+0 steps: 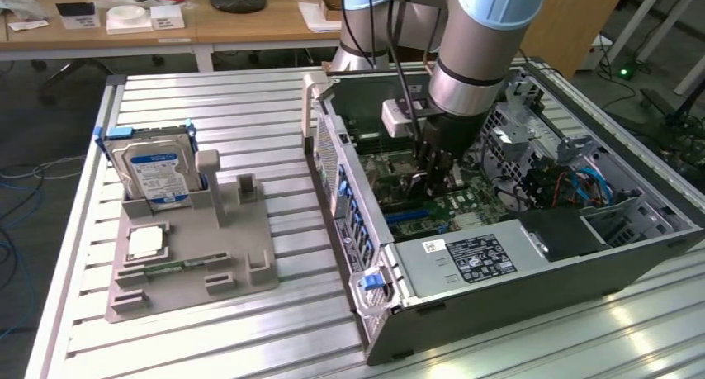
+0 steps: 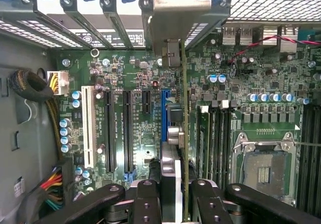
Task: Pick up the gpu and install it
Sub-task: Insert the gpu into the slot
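From the exterior view I see the gripper (image 1: 437, 166) lowered into the open computer case (image 1: 551, 284), over the motherboard (image 1: 474, 200); I can't judge its grip from here. On the wrist view its fingers (image 2: 145, 204) are partly closed on the gpu (image 2: 183, 133). The card is held edge-on, its metal bracket (image 2: 173, 13) up by the case's rear slot openings and its board just beside the blue slot (image 2: 163, 118).

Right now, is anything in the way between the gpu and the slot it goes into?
Nothing that I can see. The gripper holds the gpu edge-on right by the blue slot, and the slot's opening looks bare.
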`<state>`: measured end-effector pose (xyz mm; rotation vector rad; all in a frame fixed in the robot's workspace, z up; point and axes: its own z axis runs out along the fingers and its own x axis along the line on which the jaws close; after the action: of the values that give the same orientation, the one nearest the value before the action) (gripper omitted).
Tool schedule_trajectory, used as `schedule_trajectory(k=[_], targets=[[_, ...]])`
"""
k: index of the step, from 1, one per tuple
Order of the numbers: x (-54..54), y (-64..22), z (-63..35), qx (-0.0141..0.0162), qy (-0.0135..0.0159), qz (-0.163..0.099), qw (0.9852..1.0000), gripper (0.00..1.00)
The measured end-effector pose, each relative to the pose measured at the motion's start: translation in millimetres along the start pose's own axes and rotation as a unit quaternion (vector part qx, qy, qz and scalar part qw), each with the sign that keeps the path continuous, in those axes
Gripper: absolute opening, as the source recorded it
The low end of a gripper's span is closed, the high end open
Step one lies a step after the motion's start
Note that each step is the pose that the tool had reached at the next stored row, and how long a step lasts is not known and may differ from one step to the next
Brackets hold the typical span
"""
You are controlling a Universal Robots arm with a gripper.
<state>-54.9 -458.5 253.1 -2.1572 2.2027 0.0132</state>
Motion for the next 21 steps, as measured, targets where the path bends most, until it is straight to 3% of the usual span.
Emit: schedule_trajectory(k=[12, 21], targets=[[1.5, 2.9, 11.7, 0.0000, 0.0000, 0.000, 1.0000, 0.28], [2.9, 4.1, 15.2, -0.0001, 0.0001, 0.000, 1.0000, 0.28]])
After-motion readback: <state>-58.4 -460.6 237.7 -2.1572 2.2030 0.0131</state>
